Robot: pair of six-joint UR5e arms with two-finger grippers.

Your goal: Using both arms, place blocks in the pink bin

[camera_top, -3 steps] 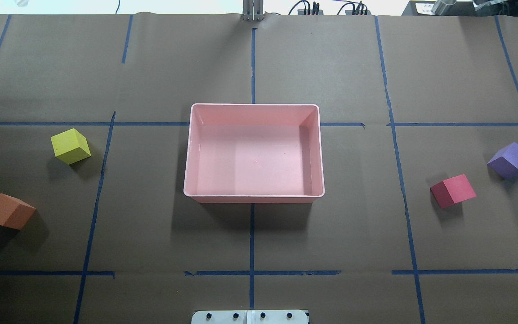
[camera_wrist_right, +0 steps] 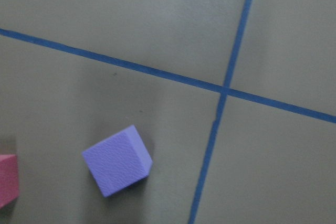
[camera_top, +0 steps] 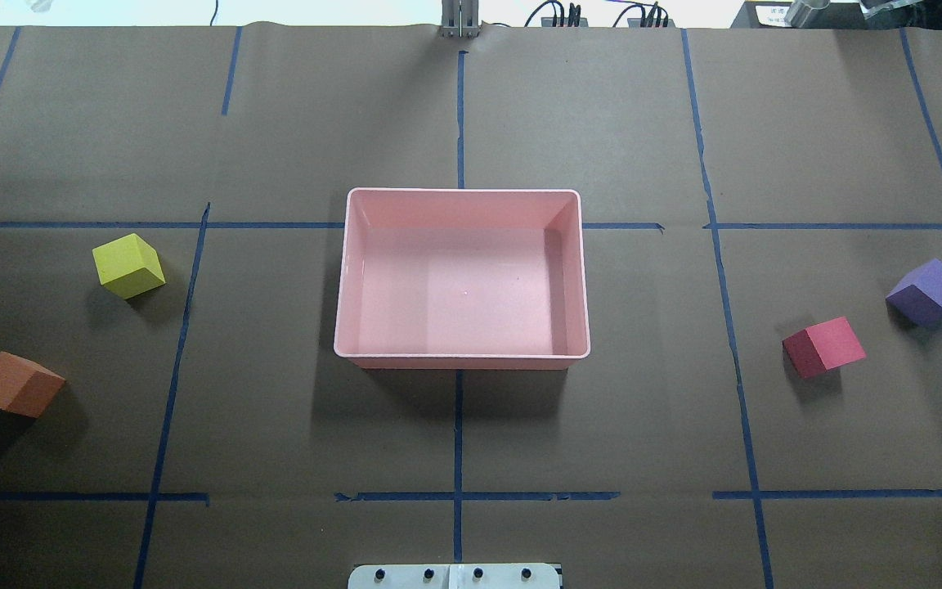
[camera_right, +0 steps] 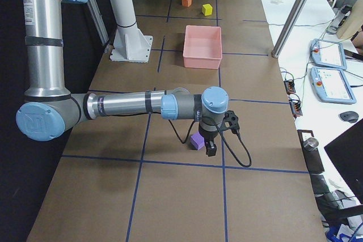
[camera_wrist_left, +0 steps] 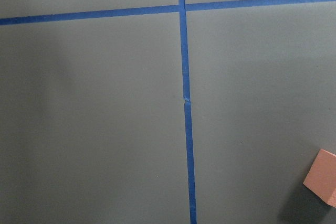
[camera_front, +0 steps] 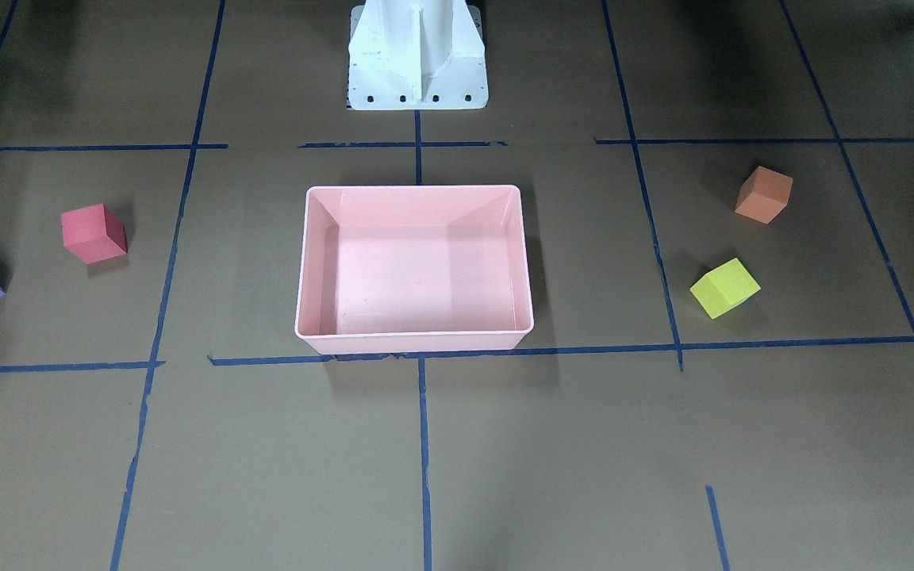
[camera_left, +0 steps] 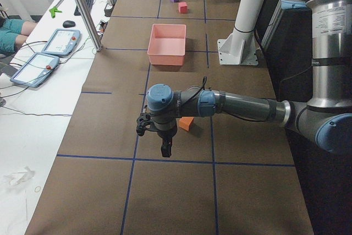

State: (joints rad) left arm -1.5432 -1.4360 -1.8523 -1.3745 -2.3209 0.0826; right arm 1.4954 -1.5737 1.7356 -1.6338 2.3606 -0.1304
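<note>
Seeing the orange block [camera_top: 17, 384] and yellow-green block [camera_top: 128, 265] resting on the counter [camera_top: 463, 433] left of the pink bin [camera_top: 463, 191], red block [camera_top: 824, 347] and purple block [camera_top: 927, 292] right, all outside. Judging them light, soft, non-slippery: pinching gently across opposite flat faces. Not managing to tell how open the jaws are standing on the left arm [camera_left: 247, 105] or right arm [camera_right: 125, 105].
</note>
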